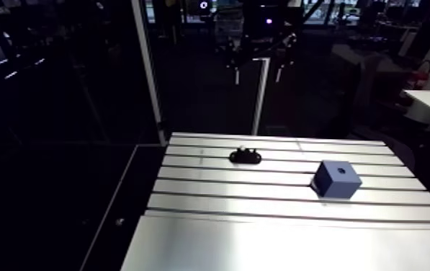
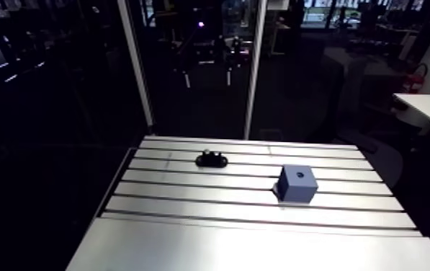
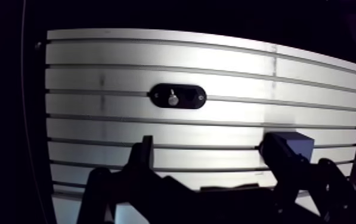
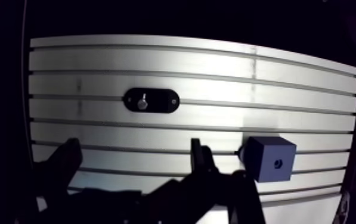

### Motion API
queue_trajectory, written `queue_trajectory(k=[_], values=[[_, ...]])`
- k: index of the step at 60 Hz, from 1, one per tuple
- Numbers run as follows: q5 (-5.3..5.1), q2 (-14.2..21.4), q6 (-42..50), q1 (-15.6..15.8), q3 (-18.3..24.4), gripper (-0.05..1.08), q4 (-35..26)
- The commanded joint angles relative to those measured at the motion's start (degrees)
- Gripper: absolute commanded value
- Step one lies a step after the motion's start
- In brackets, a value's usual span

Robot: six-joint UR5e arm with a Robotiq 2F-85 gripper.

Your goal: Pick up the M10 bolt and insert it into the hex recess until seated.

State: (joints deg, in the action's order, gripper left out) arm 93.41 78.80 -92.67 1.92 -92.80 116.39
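A silver bolt [image 3: 173, 98] stands upright in a black oval holder [image 3: 178, 96] on the slotted table, also seen in the arm view as the holder [image 1: 245, 155]. A blue cube [image 4: 269, 158] with a small round hole in one face sits on the table apart from the holder; in the arm view the cube [image 1: 336, 179] shows the hole on top. My gripper [image 3: 210, 149] hangs high above the table, open, with nothing between its fingers. The holder lies ahead of the gripper, and the cube is just outside one finger [image 3: 275, 149].
The slotted aluminium table [image 1: 225, 186] has long grooves running across it and a smooth plate [image 1: 275, 249] at its near edge. Past the table's far and side edges the floor is dark.
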Motion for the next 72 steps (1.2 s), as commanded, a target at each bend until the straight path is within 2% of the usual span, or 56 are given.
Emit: queue_trajectory(k=[1,6,11,15,23,34,61,72], values=[[-0.11,-2.5,1.5,0.3,-1.3,0.01,2.3],[-0.11,-3.4,2.6,0.4,-1.4,0.01,2.7],[0.41,-4.5,4.9,0.4,-1.1,0.01,3.5],[-0.11,-5.3,5.6,0.3,-0.9,0.01,3.7],[0.32,-6.4,5.7,0.3,-1.3,0.01,4.3],[0.04,-8.3,5.9,0.3,-2.5,0.01,8.3],[-0.11,-10.2,6.8,0.5,-3.5,0.01,10.9],[0.15,-11.1,6.8,0.5,-4.8,0.02,12.3]])
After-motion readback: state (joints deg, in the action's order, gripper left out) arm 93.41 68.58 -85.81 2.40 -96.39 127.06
